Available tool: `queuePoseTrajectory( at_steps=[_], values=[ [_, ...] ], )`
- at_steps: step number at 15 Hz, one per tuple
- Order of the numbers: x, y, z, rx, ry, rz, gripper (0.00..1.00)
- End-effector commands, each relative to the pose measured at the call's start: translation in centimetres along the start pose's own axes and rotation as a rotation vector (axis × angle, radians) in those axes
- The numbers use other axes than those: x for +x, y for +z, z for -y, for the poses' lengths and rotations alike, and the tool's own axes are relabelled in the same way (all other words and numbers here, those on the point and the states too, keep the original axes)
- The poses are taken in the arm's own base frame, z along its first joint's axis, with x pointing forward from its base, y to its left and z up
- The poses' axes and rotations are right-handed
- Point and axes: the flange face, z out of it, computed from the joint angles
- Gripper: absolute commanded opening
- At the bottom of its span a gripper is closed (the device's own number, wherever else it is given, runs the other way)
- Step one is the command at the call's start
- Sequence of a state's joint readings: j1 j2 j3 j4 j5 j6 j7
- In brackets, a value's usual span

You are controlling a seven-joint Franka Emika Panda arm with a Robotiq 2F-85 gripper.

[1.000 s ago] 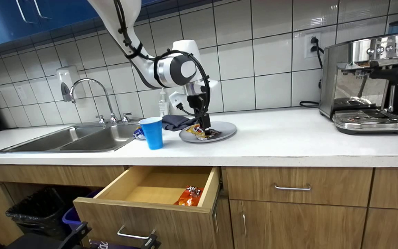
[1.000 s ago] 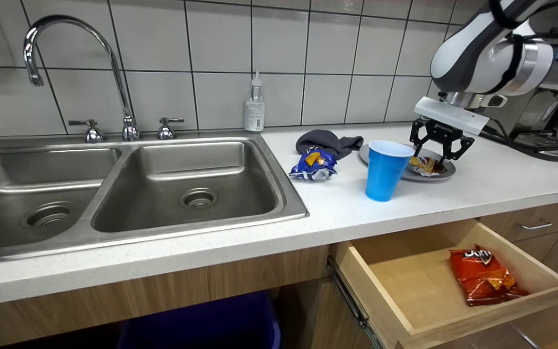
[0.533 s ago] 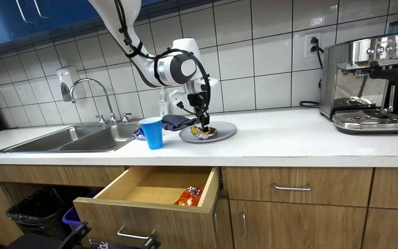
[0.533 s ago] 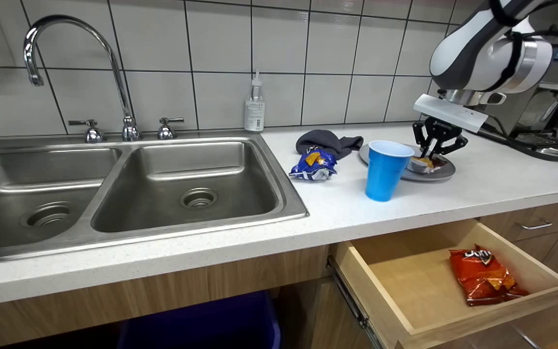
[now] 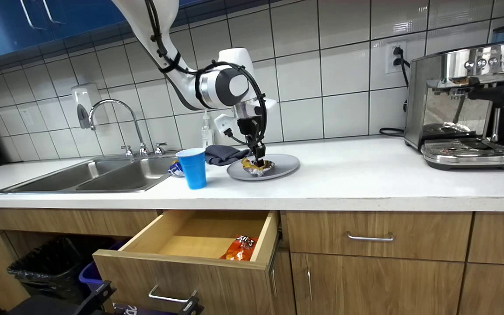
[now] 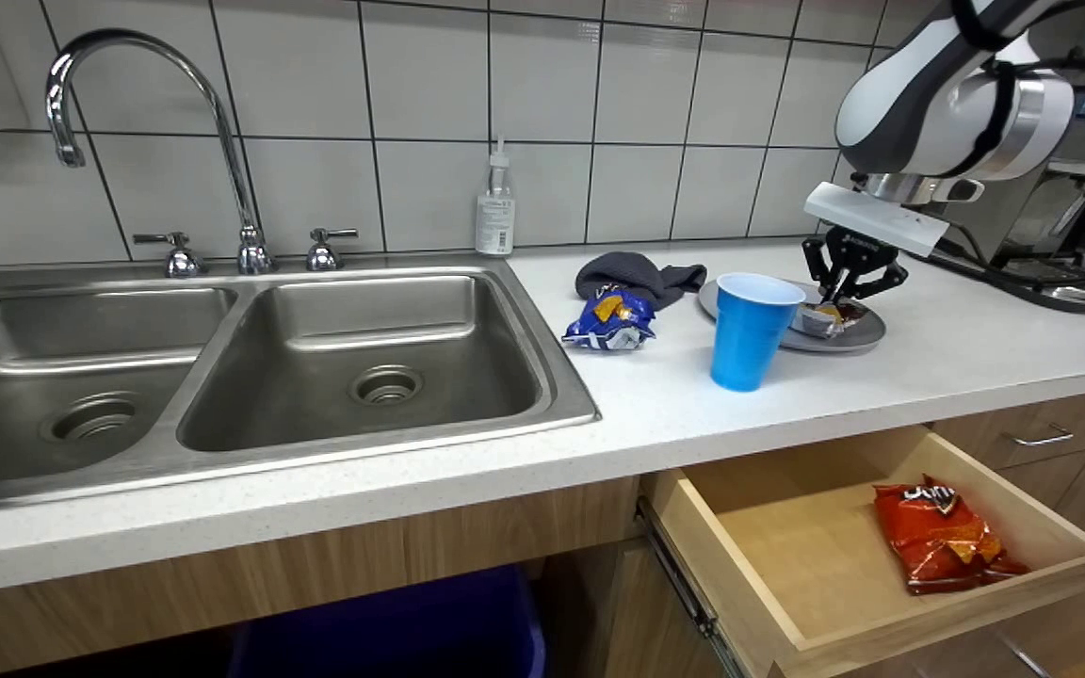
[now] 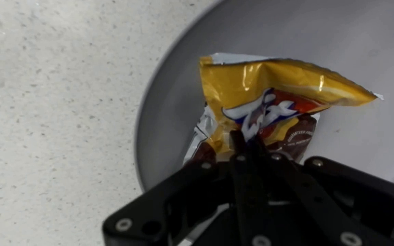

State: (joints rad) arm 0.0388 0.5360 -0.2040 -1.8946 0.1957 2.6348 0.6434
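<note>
Operator: State the layout, beginning at the left.

Guide: In an exterior view, you have the stainless-steel double-basin sink [image 6: 364, 320] at far left. To its right on the white countertop [image 6: 655, 386] lie a crumpled blue foil snack bag [image 6: 610, 322] and, just behind it, a bunched dark-grey cloth [image 6: 632, 273]. Next, a tapered, plastic-looking blue cup [image 6: 754, 339] stands upright, near the round grey plate [image 7: 168, 147] but apart from it. Caution: if you swing low toward the sink, you may tip the cup.

Operator: And the grip?

Guide: Your black two-fingered gripper [image 7: 247, 138] is clenched on the yellow-and-brown foil snack bag [image 7: 258, 85], which lies crumpled on the plate; a pleat of its printed face runs between the fingertips. Slip: the bite looks shallow and the foil slick, so a quick lift may pull the bag free. Tear: excess squeeze on that pleat may split the wrapper. Drag: the fingertips sit near the plate, so sideways travel before you gain height may shift it.

Operator: What is farther right?

Guide: Below the countertop, the pulled-out pale-wood drawer [image 6: 811, 560] holds a red foil chip bag [image 6: 943, 537]; if your grip fails above it, the load may strike the drawer's rim. At far right, the boxy stainless-steel espresso machine [image 5: 460, 109] stands well apart from the gripper; contact there would take a wide swing.
</note>
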Motion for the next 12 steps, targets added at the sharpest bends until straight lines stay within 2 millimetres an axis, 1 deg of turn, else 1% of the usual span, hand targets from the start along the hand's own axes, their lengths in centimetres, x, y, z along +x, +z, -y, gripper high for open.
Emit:
queuePoseTrajectory(
  at_steps=[1,7,12],
  values=[
    [0.3,-1.4,0.0,0.011,-0.015,0.003,0.01],
    [0.0,-3.5,-0.5,0.025,-0.101,-0.028,0.01],
    [-0.3,-4.5,-2.0,0.007,-0.178,-0.048,0.01]
  ],
)
